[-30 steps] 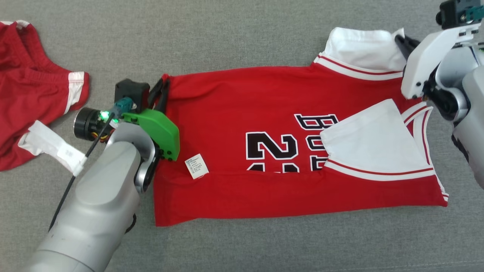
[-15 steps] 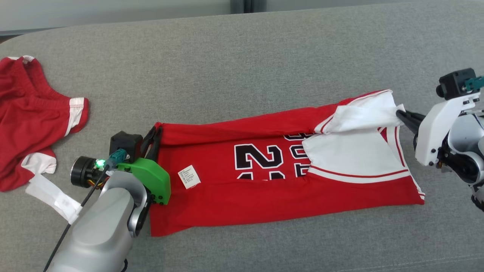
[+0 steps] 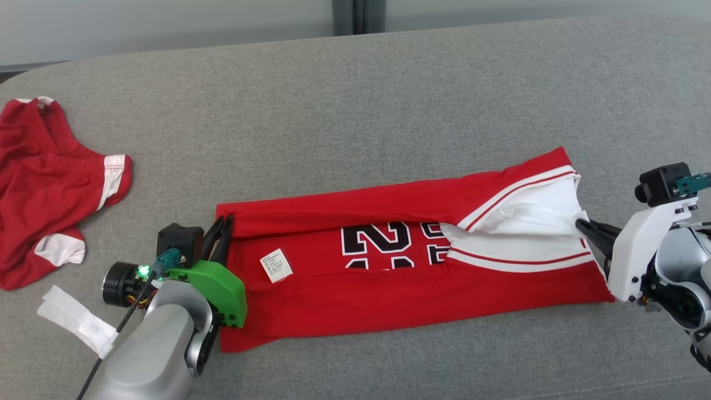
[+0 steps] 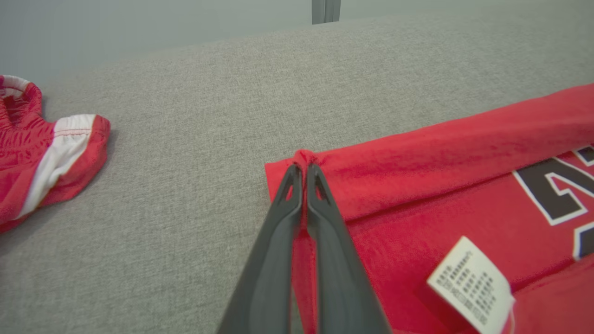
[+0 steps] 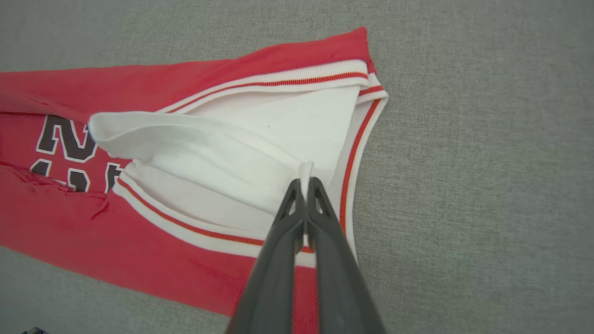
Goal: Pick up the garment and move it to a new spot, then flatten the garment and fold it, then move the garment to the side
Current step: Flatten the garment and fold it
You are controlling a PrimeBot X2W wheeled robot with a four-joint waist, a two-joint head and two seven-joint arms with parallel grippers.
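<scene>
head view, jersey [image 3: 389, 303]: red, lies as a long band across the grey cushion [image 3: 355, 111], centre to right, hem end left, shoulder end right.
head view, folds: far long edge is turned in toward the middle and covers the top of the black number print [image 3: 377, 241]; the near long edge is turned in too.
head view, left gripper [image 3: 225, 221]: at the jersey's far left corner, fingers pressed together on the red cloth.
head view, right gripper [image 3: 579, 223]: at the shoulder end, fingers together on the white lining [image 3: 541, 214], which is lifted a little off the band.
head view, care label [image 3: 276, 265]: white, lies on the red cloth near the left gripper.
head view, red shorts [image 3: 44, 183]: crumpled at far left, well apart from the jersey.
head view, white strip [image 3: 78, 319]: fixed to the left arm's cable at lower left, beside the left forearm.
left wrist view, grip: both dark fingers nearly touching, a small pinch of red hem bunched at the tips; corner of the turned-in edge is held.
left wrist view, surroundings: care label at lower right, shorts at left edge, cushion between.
right wrist view, grip: fingers closed tight, white cloth edge sticks up between the tips.
right wrist view, jersey: white lining opens leftward from the tips, red-and-white striped trim runs around it, number print at far left.
</scene>
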